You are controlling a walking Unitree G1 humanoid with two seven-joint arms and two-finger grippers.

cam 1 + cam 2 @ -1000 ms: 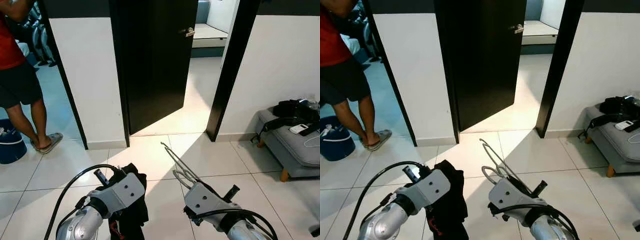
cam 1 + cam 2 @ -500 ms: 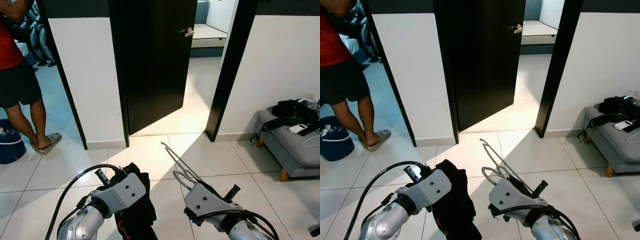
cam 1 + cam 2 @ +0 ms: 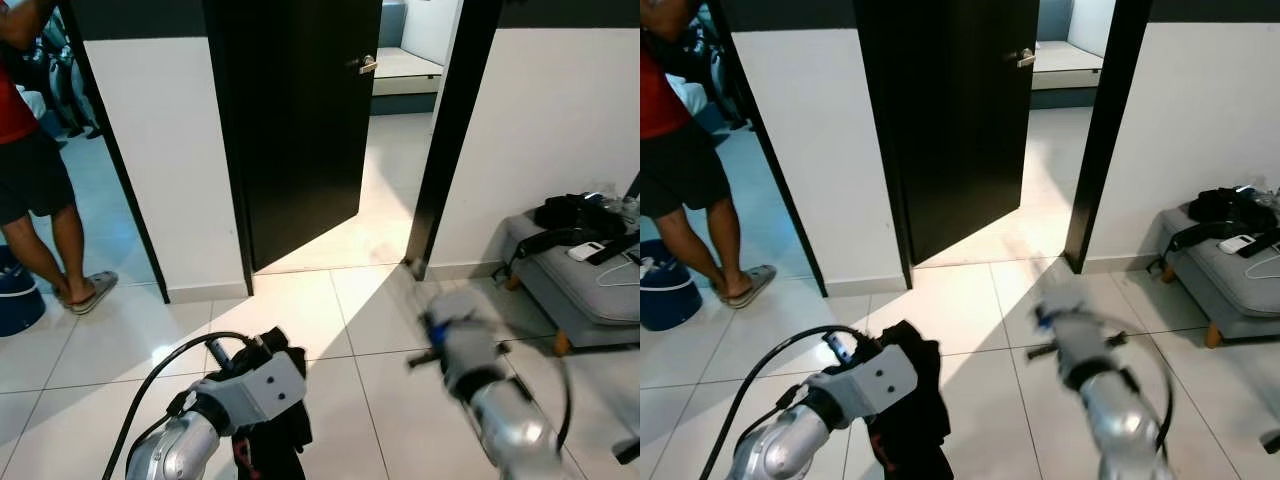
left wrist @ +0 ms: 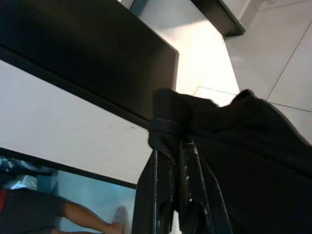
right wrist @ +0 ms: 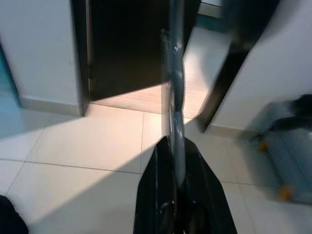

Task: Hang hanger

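Observation:
My left gripper (image 4: pixel 168 142) is shut on a black garment (image 4: pixel 243 161), which hangs bunched over the fingers and down in front of my left arm (image 3: pixel 245 390). A thin metal wire hanger (image 5: pixel 174 92) runs up from between the fingers of my right gripper (image 5: pixel 174 142), which is shut on it. In the eye views my right arm (image 3: pixel 462 352) is a blur at the lower right, above the white tiles. The hanger's far end is smeared and I cannot make out its hook.
A dark door (image 3: pixel 290 130) stands ajar straight ahead, with a lit doorway (image 3: pixel 395 160) to its right. A person (image 3: pixel 30 170) stands at the far left beside a blue bucket (image 3: pixel 12 302). A grey bench (image 3: pixel 585 295) with a black bag (image 3: pixel 575 215) sits at the right.
My right arm has swung to the right with the hanger and is blurred by motion. The left arm with the garment has barely moved. The view has shifted slightly.

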